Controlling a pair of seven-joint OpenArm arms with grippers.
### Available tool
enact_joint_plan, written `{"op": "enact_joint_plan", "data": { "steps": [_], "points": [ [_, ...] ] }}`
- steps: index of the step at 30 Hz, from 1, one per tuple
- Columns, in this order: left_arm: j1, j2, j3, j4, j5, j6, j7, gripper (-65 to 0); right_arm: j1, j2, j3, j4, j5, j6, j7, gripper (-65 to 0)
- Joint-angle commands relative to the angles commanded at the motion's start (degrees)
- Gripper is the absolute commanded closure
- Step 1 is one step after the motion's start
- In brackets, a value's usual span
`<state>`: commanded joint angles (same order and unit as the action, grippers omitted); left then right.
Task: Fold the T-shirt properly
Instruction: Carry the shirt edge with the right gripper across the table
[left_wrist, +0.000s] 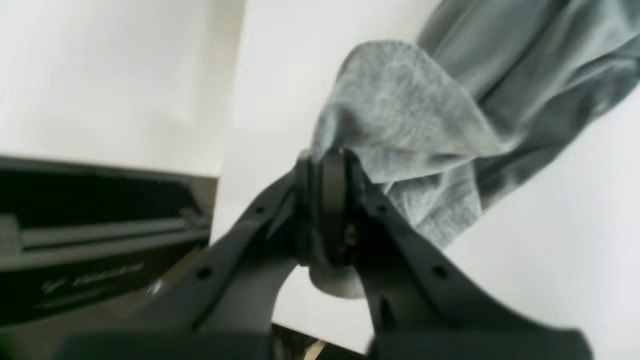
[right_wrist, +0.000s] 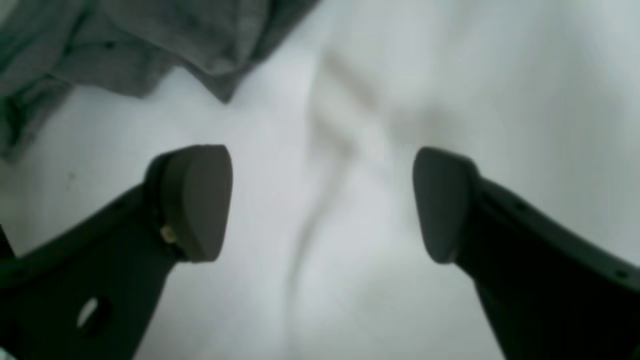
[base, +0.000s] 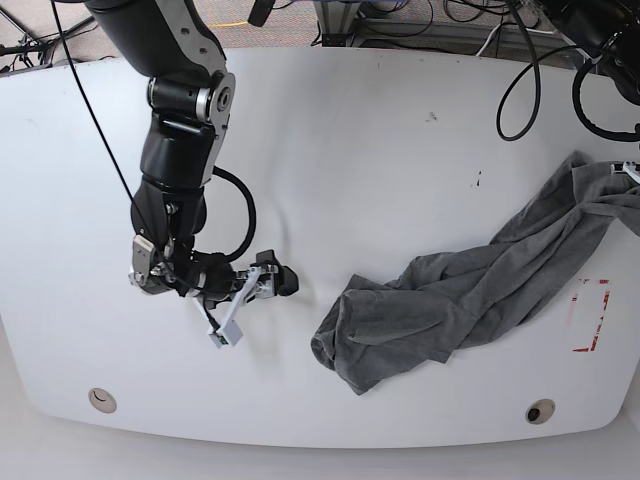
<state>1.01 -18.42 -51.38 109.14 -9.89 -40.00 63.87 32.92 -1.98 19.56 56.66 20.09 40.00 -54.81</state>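
T-shirt (left_wrist: 400, 115) cloth is pinched in the closed left pincer (left_wrist: 330, 200), and from there the garment trails in a long rumpled band across the white table (base: 400, 150) toward the right pincer (right_wrist: 322, 202), which hovers spread and empty just short of its bunched end. Only the base view shows that whole diagonal; the left wrist view alone shows the pinch.

We can read no text anywhere: the pale lettering on the dark rail (left_wrist: 90, 280) at lower left of the left wrist view is too blurred.
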Motion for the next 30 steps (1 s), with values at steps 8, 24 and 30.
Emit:
{"op": "enact_joint_plan", "data": {
  "steps": [8,24,30],
  "points": [
    [0.3,0.3,0.1,0.0,0.0,0.0,0.0,0.0,-0.5,-2.2,-9.2,-3.2,0.0,0.0,12.3,-51.8],
    [1.8,0.4,0.1,0.2,0.0,0.0,0.0,0.0,-3.2,-2.0,-27.7,-12.4,0.0,-11.82,39.2,-51.8],
    [1.9,0.4,0.0,0.1,0.3,0.0,0.1,0.0,-2.7,0.0,-34.5,-16.3,-0.1,-18.33,46.4,-51.8]
  ]
}}
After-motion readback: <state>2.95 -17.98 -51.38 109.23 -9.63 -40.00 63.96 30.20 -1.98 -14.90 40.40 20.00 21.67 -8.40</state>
